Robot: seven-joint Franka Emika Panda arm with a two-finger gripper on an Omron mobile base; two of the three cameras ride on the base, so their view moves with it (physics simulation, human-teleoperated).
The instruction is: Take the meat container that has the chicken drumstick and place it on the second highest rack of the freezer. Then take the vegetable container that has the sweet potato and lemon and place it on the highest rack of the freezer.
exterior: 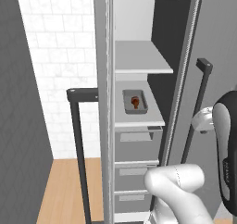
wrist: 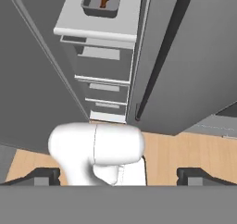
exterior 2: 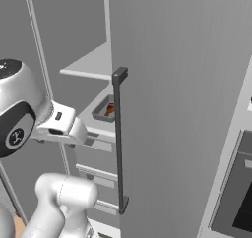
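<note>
1. Chicken drumstick [exterior: 135,102] lies in the grey meat container [exterior: 134,108], bone end toward 6 o'clock in the left base view.
2. Container sits on the second highest rack [exterior: 139,119] inside the open freezer [exterior: 105,126]. In my hand view it's at 12 o'clock, near the top edge [wrist: 102,1].
3. Highest rack [exterior: 141,59] is directly above it, with tall space overhead.
4. Pale grey drawers [exterior: 136,146] stack below the container's rack.
5. Freezer door [exterior 2: 182,109] stands open at 9 o'clock, dark bar handle [exterior 2: 119,138] on its face.
6. My gripper [wrist: 118,176] is spread wide, holding nothing, well apart from the container, over wood floor [wrist: 185,153].
</note>
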